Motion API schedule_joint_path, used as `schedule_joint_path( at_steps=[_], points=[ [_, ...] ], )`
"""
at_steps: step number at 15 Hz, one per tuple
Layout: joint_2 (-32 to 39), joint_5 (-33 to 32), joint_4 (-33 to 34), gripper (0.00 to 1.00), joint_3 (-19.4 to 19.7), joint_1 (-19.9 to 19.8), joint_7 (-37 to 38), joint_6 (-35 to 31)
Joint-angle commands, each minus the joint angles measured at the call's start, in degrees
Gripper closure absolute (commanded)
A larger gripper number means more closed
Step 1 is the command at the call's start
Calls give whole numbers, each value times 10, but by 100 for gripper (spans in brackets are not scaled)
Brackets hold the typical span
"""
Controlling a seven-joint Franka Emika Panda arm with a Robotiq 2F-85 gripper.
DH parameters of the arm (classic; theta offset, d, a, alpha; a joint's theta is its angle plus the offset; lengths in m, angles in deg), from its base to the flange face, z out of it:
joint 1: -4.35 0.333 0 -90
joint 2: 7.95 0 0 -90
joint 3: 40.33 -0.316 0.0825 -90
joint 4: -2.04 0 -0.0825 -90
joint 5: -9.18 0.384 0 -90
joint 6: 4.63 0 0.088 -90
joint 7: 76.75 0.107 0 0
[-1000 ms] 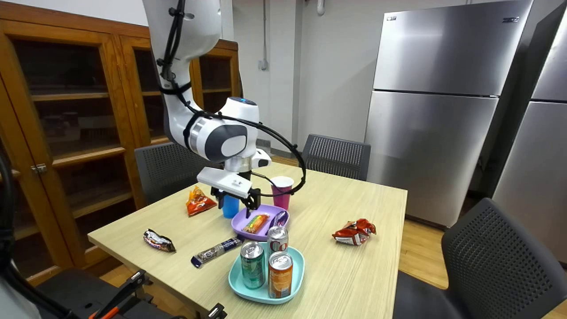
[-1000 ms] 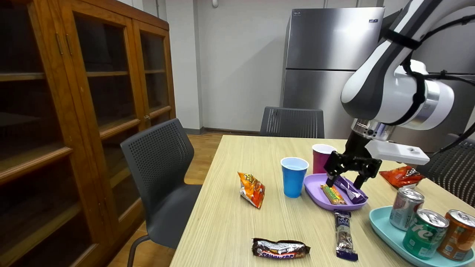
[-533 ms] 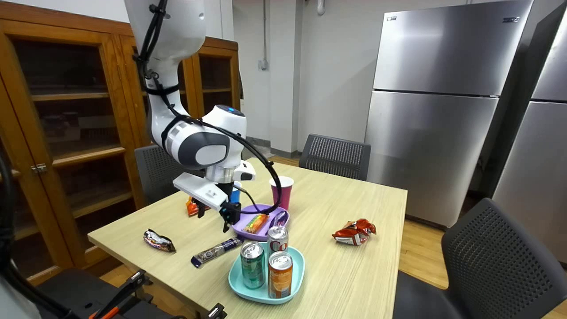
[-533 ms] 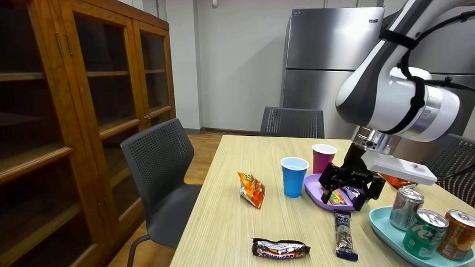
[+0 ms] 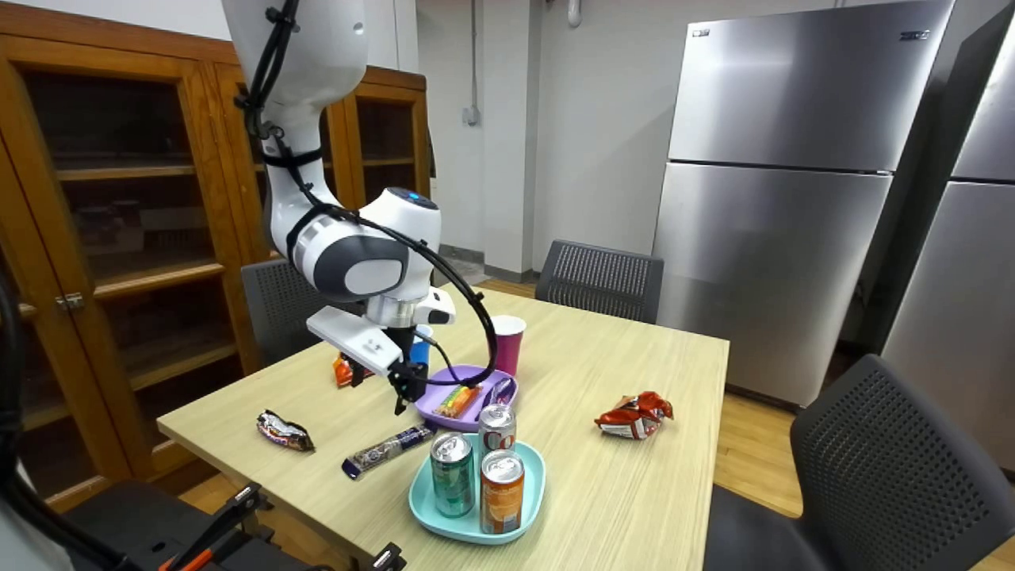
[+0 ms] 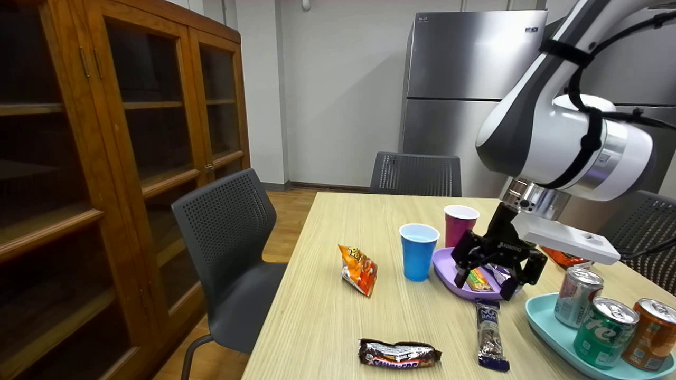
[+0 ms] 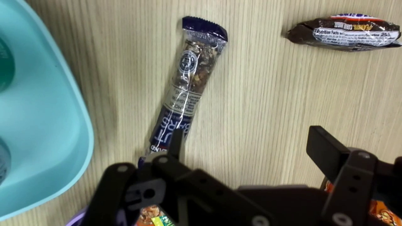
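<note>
Lying near the pincer (image 7: 246, 135): nut bar (image 7: 190, 84)

It slants across the wrist view's upper centre, on the counter (image 7: 257, 88); the pincer, jaws wide apart, partly hides its lower end. A teal tray (image 7: 47, 125) fills the left edge; a Snickers (image 7: 345, 33) lies upper right. In an exterior view, a purple tray (image 6: 446, 264) stands right of centre.

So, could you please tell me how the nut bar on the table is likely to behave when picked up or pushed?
The nut bar probably lifts as one fairly stiff piece, since it lies nearly straight. Its shiny plastic wrapper may be somewhat slippery. Pushed, it seems likelier to slide than roll, given its flat crimped end.
</note>
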State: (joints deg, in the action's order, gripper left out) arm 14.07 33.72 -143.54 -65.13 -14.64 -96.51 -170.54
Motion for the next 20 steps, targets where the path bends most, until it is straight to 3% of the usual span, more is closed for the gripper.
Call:
schedule_joint_path(
  at_steps=[1,12,20],
  points=[
    [5,-6,1,0,21,19,10,-3],
    [67,-24,23,0,70,45,50,-17],
    [86,-69,37,0,122,98,116,-15]
  ],
)
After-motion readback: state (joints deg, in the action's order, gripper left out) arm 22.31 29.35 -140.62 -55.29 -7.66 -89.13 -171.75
